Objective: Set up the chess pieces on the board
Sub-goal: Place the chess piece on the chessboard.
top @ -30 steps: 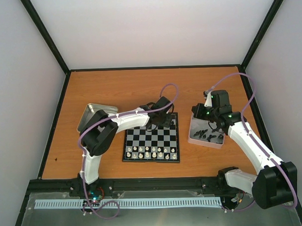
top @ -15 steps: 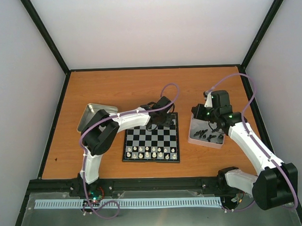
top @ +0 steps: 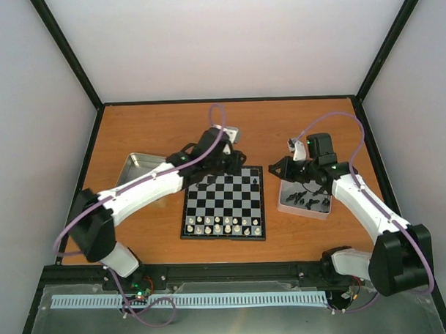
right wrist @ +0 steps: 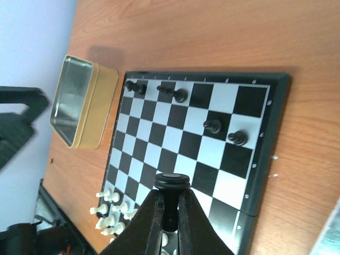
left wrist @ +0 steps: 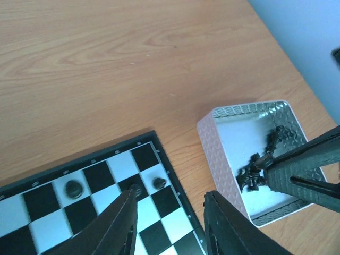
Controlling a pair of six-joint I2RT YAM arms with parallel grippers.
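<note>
Firstly, right gripper [right wrist: 171, 195]: clamped shut on one black chessman [right wrist: 171, 181].
Held piece's axis: in line with the fingers, flat round end poking out past the tips; base or head, cannot tell.
Way to the chessboard [right wrist: 226, 101]: off to that gripper's left, across the board's right edge; hanging just off that edge by the far left corner of the tray [left wrist: 208, 143] in the overhead view.
Likely landing zone: far rows near the board's far right corner, with several bare squares there.
Standing black chessmen [right wrist: 180, 95]: two along the far edge, two more a little further in, toward the right edge.
Left gripper [left wrist: 170, 194]: fingers partly apart, gripping nothing, poised right over the far right corner.
Nearer arm: left one by position, yet empty-handed; right one carrying the piece and only a short reach from the right edge, so probably the one to place.
Possible trouble: both grippers crowding the same corner.
Tray's place: on the table [left wrist: 133, 53] just beside the board's right edge, not touching it, loose black chessmen [left wrist: 255, 172] lying inside.
White chessmen [right wrist: 109, 212]: ranked along the board's near edge.
Metal tin [right wrist: 79, 101]: off the board's far left corner.
</note>
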